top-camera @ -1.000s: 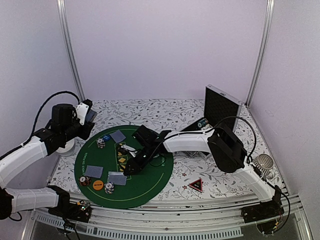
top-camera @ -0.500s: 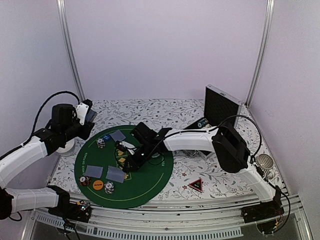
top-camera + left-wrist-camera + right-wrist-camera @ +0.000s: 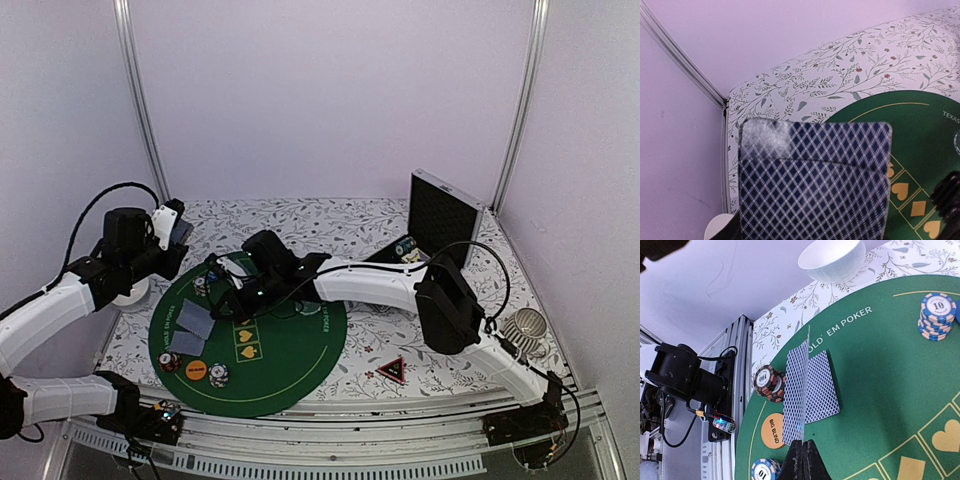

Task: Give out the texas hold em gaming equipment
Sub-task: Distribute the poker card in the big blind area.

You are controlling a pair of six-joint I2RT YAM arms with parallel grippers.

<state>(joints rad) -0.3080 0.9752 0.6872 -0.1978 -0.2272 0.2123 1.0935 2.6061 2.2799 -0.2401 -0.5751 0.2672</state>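
Note:
In the right wrist view my right gripper point(image 3: 804, 456) is shut on the lower edge of a grey-blue-backed playing card point(image 3: 795, 390), held upright just over the green poker mat point(image 3: 880, 390). A second card point(image 3: 822, 385) lies flat right beside it. Close by are a red-black chip stack point(image 3: 767, 382), the orange disc point(image 3: 771, 431) and blue-white chip stacks point(image 3: 764, 471) point(image 3: 937, 315). From above, the right gripper point(image 3: 220, 303) is over the mat's left side. My left gripper point(image 3: 178, 232) hangs above the mat's far left, and a deck of cards point(image 3: 812, 182) in it fills its wrist view. The red-black triangle token point(image 3: 391, 370) lies off the mat at right, and the clear disc lies on the mat's right part.
A white bowl point(image 3: 832, 260) stands just past the mat's left edge, under the left arm. A black box point(image 3: 440, 215) leans at the back right. Metal frame posts and a rail bound the floral tabletop point(image 3: 330, 220).
The right gripper has closed on the card near the mat's middle front and carried it left and back, beside the card lying at the left. The left arm has not moved.

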